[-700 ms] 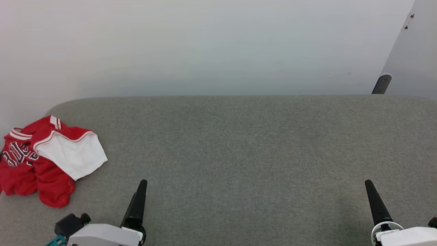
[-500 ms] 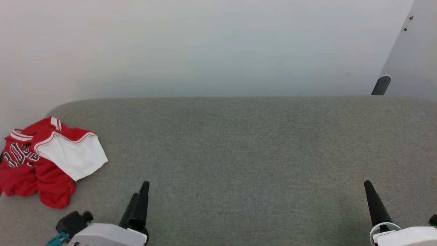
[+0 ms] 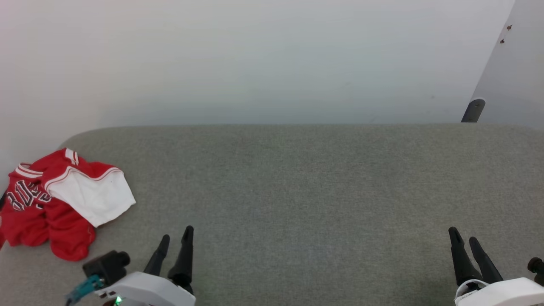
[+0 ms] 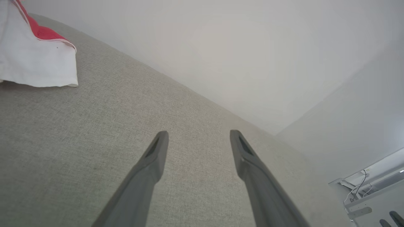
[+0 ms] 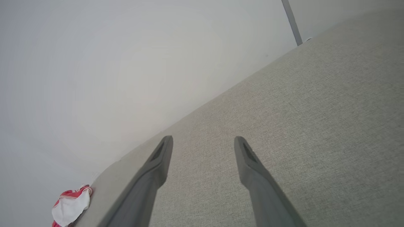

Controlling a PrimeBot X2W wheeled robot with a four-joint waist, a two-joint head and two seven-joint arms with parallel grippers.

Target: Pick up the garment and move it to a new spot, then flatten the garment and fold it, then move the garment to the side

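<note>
The garment (image 3: 46,204), a red jersey with a white sleeve and dark chest lettering, lies crumpled at the far left of the grey table (image 3: 306,191). Its white sleeve (image 4: 34,60) fills the upper left corner of the left wrist view, and the garment (image 5: 71,205) is small at the lower left of the right wrist view. My left gripper (image 3: 176,236) stands open above the near edge, to the right of the garment and apart from it, nothing between its fingers. At the lower right my right gripper (image 3: 463,236) is open and empty.
A white wall (image 3: 255,59) runs along the table's far edge. A dark post (image 3: 472,111) rises at the back right beside a pale panel (image 3: 518,68). The table's left rear corner is rounded, just behind the garment.
Both grippers have turned, so both fingers of each now show apart in the head view. The head camera has tilted a little, shifting the whole picture slightly down.
</note>
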